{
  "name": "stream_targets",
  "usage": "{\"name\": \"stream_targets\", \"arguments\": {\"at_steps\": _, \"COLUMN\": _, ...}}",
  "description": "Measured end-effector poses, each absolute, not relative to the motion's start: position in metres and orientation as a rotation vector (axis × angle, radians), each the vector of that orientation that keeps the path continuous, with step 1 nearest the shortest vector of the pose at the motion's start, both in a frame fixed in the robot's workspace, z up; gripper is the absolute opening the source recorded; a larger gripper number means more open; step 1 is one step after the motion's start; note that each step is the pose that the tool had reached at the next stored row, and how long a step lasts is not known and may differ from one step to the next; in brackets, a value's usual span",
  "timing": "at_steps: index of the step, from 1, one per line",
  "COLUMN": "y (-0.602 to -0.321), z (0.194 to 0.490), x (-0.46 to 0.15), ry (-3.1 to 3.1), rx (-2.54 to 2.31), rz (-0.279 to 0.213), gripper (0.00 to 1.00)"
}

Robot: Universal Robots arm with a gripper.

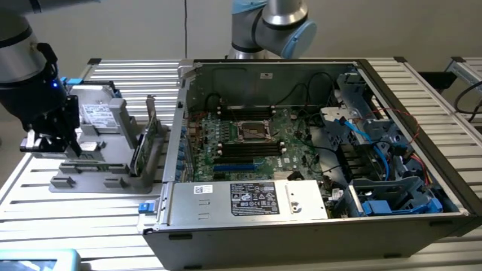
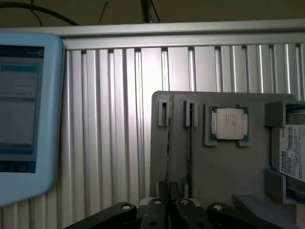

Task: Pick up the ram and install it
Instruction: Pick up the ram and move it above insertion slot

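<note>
Above the gray holder (image 2: 224,164), the ram (image 2: 167,143) hangs clamped between the jaws.

Two sticks are counted, a ram (image 2: 167,143) and a second ram (image 2: 189,148), plus one processor chip (image 2: 229,123), one drive (image 2: 294,152), one holder (image 2: 224,167), one tablet (image 2: 24,109) and one computer case (image 1: 301,243).

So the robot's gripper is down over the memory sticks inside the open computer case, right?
Not quite. The gripper is holding the ram, but outside the computer case, at the grey holder on the exterior view's left. The exterior view shows it.
</note>
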State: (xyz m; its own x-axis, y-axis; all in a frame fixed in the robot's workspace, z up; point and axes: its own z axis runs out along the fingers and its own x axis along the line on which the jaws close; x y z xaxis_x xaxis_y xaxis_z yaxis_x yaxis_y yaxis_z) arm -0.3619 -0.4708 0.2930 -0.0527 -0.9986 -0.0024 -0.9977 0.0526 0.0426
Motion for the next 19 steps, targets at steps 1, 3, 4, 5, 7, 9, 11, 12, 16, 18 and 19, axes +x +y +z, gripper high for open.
{"name": "stream_targets", "arguments": {"at_steps": 1, "y": -0.471, "z": 0.297, "x": -0.361, "ry": -2.259, "rx": 2.142, "rz": -0.049, "gripper": 0.14}}
{"name": "stream_targets", "arguments": {"at_steps": 3, "y": -0.471, "z": 0.306, "x": -0.359, "ry": -2.259, "rx": 2.140, "rz": -0.048, "gripper": 0.14}}
{"name": "stream_targets", "arguments": {"at_steps": 4, "y": -0.471, "z": 0.311, "x": -0.356, "ry": -2.259, "rx": 2.140, "rz": -0.048, "gripper": 0.14}}
{"name": "stream_targets", "arguments": {"at_steps": 5, "y": -0.471, "z": 0.315, "x": -0.354, "ry": -2.259, "rx": 2.140, "rz": -0.048, "gripper": 0.14}}
{"name": "stream_targets", "arguments": {"at_steps": 7, "y": -0.471, "z": 0.325, "x": -0.347, "ry": -2.259, "rx": 2.140, "rz": -0.048, "gripper": 0.14}}
{"name": "stream_targets", "arguments": {"at_steps": 9, "y": -0.471, "z": 0.334, "x": -0.341, "ry": -2.259, "rx": 2.140, "rz": -0.048, "gripper": 0.14}}
{"name": "stream_targets", "arguments": {"at_steps": 11, "y": -0.471, "z": 0.343, "x": -0.335, "ry": -2.259, "rx": 2.140, "rz": -0.048, "gripper": 0.14}}
{"name": "stream_targets", "arguments": {"at_steps": 12, "y": -0.471, "z": 0.347, "x": -0.331, "ry": -2.259, "rx": 2.140, "rz": -0.048, "gripper": 0.14}}
{"name": "stream_targets", "arguments": {"at_steps": 16, "y": -0.471, "z": 0.366, "x": -0.316, "ry": -2.259, "rx": 2.140, "rz": -0.048, "gripper": 0.14}}
{"name": "stream_targets", "arguments": {"at_steps": 18, "y": -0.471, "z": 0.375, "x": -0.308, "ry": -2.259, "rx": 2.140, "rz": -0.048, "gripper": 0.14}}
{"name": "stream_targets", "arguments": {"at_steps": 19, "y": -0.471, "z": 0.379, "x": -0.303, "ry": -2.259, "rx": 2.140, "rz": -0.048, "gripper": 0.14}}
